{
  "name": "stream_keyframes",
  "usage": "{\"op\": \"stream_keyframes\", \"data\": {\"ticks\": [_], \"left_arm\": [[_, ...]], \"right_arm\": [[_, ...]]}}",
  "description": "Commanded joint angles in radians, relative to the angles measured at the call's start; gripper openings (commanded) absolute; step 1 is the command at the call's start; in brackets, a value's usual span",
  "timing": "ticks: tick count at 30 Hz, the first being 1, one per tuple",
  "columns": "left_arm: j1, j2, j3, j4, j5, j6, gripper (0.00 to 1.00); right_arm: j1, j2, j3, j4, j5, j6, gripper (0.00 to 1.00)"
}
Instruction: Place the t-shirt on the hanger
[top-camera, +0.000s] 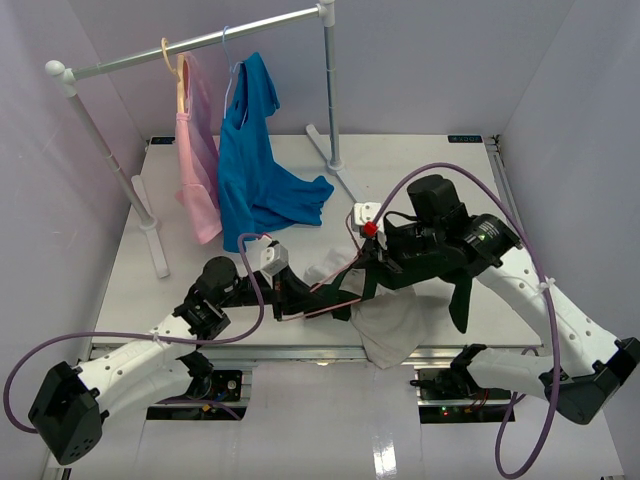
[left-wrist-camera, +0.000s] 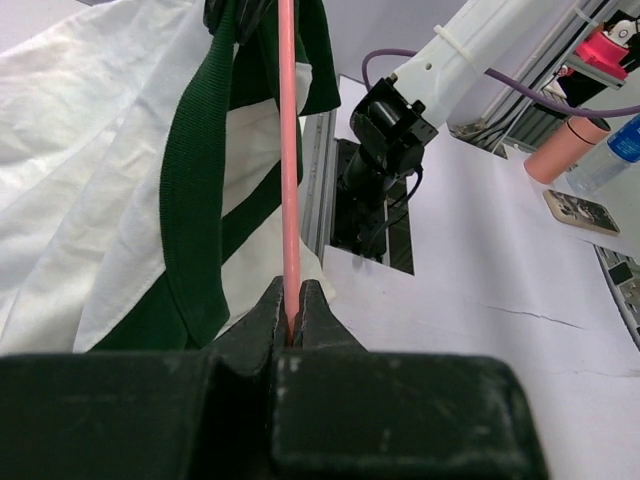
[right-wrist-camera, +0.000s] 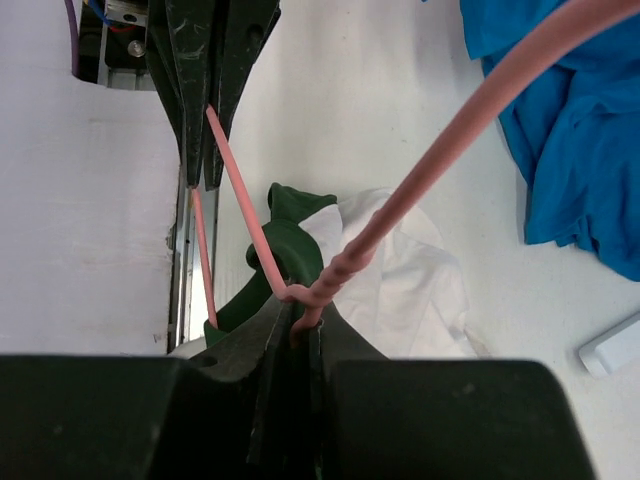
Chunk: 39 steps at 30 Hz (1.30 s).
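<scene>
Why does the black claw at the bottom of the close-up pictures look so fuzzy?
Left wrist view: the left claw sits right by the lens, so it looks soft, while the pink hanger it pinches and the t-shirt look sharper. Right wrist view: same for the right claw. Top view: evenly lit and crisp.

I am finding no readable text anywhere. A small dark strip (top-camera: 465, 139) on the table's (top-camera: 400, 165) far edge is showing marks too small to read. A round sticker (top-camera: 487, 230) on the right arm (top-camera: 530, 285) is blurring out.
</scene>
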Motion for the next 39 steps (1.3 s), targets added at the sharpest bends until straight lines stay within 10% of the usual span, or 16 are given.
{"op": "stream_keyframes", "data": {"ticks": [1,6,11,19,28,39], "left_arm": [[-0.003,-0.008,0.076,0.029,-0.092,-0.001,0.12],[-0.003,0.004,0.216,-0.137,-0.378,0.005,0.57],[-0.001,-0.008,0.399,-0.344,-0.626,0.069,0.78],[-0.001,-0.009,0.357,-0.431,-0.527,-0.015,0.69],[-0.016,0.078,0.109,-0.112,-0.417,-0.104,0.65],[-0.108,0.294,0.142,0.011,-0.546,-0.123,0.65]], "right_arm": [[-0.001,-0.115,-0.080,0.167,-0.064,0.110,0.08],[0.000,-0.165,-0.146,0.249,0.089,0.244,0.08],[0.000,-0.207,-0.170,0.266,0.301,0.355,0.08],[0.001,-0.212,-0.129,0.276,0.529,0.553,0.08],[0.002,-0.175,-0.134,0.351,0.811,0.732,0.08],[0.009,-0.198,-0.214,0.434,0.800,0.786,0.08]]}}
